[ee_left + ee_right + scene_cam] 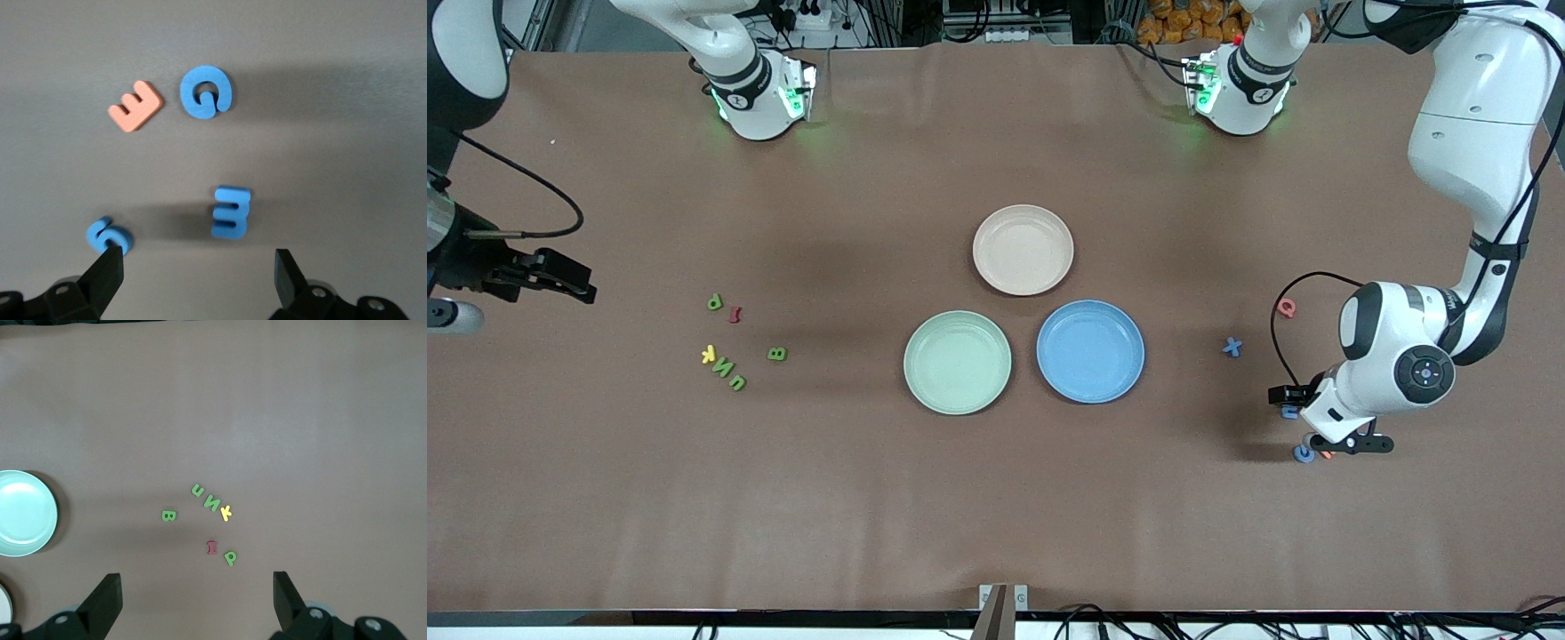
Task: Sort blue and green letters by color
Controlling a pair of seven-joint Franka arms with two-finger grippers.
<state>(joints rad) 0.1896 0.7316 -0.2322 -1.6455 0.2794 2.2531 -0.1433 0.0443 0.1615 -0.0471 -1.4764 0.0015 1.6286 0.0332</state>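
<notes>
Blue 9 (pixel 107 235) partly under left pincer (pixel 197 267)

Even overhead light is falling on the bench (pixel 996 516); soft shadows are lying beside the plates (pixel 1023 250), and the wrist views are looking slightly blurred.

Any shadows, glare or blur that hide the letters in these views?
Front view: the left hand covers most of the blue letters, and its shadow darkens the table there. Left wrist view: soft focus, long shadows beside the blue E. Right wrist view: even light, green letters legible.
</notes>
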